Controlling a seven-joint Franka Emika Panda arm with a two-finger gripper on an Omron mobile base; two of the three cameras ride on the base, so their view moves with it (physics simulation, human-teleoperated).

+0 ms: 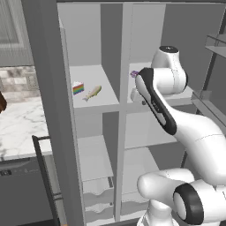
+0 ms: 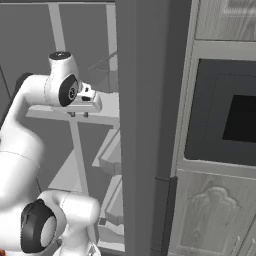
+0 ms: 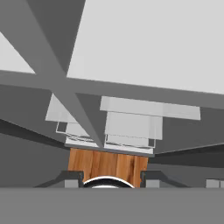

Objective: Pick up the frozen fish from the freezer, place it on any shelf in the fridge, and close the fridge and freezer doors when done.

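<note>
Robot arm raised before the open freezer (image 1: 90,53); gripper state cannot be told. Frozen fish (image 1: 92,93) lies ungrasped beside the cake slice (image 1: 78,88). Recommend approaching leftward, clear of the slice.

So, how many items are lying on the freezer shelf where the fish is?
2: the rainbow-striped cake slice at the left of the shelf, and the frozen fish just right of it. Other shelves are partly hidden by the arm, so more items may exist elsewhere.
</note>
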